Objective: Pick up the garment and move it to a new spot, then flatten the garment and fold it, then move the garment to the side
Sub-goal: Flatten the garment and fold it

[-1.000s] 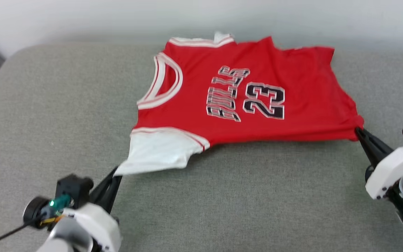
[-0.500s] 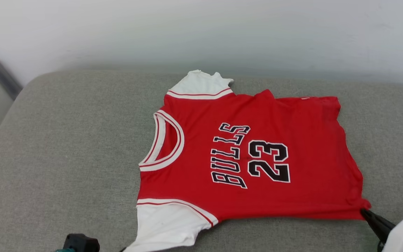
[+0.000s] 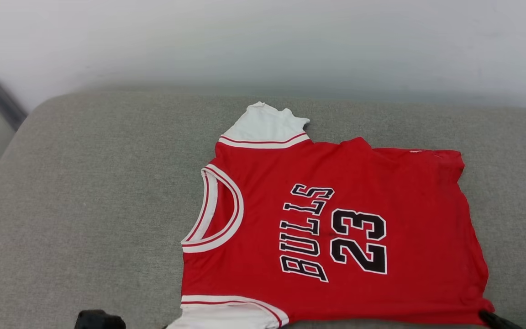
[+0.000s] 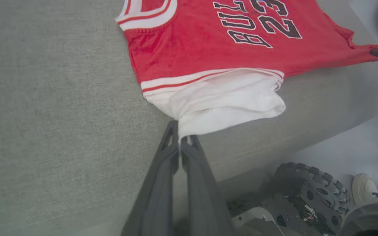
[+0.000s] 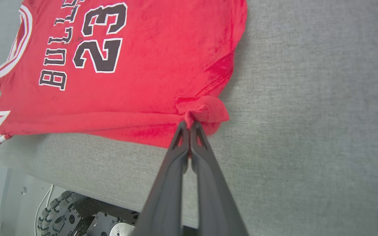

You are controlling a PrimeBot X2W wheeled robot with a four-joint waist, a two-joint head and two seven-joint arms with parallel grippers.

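Left gripper [image 4: 179, 137]: closed tight on edge of near white sleeve [image 4: 228, 105]. Right gripper [image 5: 189, 124]: closed tight on bunched near hem corner [image 5: 205, 109]. Position of garment [image 3: 336, 219]: spread face up on grey cushion [image 3: 85, 183], near edge stretched between both grips, collar toward left. Judged light, limp, thin knit; no stiffness, likely to sag and crease wherever unsupported. Best held at corners and seams, paired, under mild tension; small pinches could slip.

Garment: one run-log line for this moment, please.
garment: spread on cushion | left gripper: shut on sleeve | right gripper: shut on hem corner
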